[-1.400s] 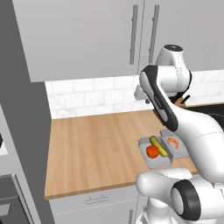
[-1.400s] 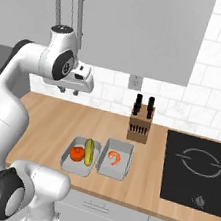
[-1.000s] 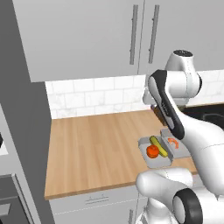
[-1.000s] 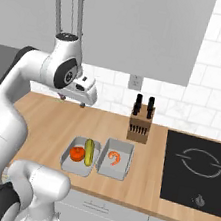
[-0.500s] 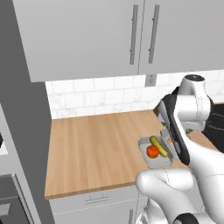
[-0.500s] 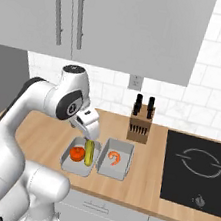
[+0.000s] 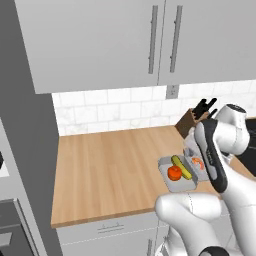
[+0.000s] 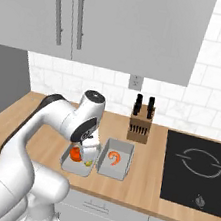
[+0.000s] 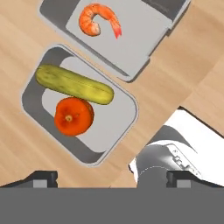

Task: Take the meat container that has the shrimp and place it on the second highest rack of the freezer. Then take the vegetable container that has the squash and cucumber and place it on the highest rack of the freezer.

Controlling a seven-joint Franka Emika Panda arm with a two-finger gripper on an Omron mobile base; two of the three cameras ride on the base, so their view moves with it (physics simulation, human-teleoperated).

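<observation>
Shrimp [image 9: 98, 19] lies in its tray [image 9: 131, 39] on the counter [image 7: 110, 170], just beside the tray [image 9: 109, 127] of squash [image 9: 73, 116] and cucumber [image 9: 73, 84]. Gripper [image 9: 111, 177] hovers above them, jaws spread wide, empty, fingertips cropped. Arm hides part of the shrimp tray in the left base view.

Meat container [image 9: 118, 33]: shallow grey tray, flat on the wooden surface [image 7: 110, 170], holding one small curled orange shrimp [image 9: 97, 19] that lies toward one end of it
Vegetable container [image 9: 111, 131]: like grey tray with rounded corners, just beside the meat container, long sides parallel; holds an orange-red round squash [image 9: 73, 116] touching a yellow-green cucumber [image 9: 73, 84] that lies between the squash and the meat container
</observation>
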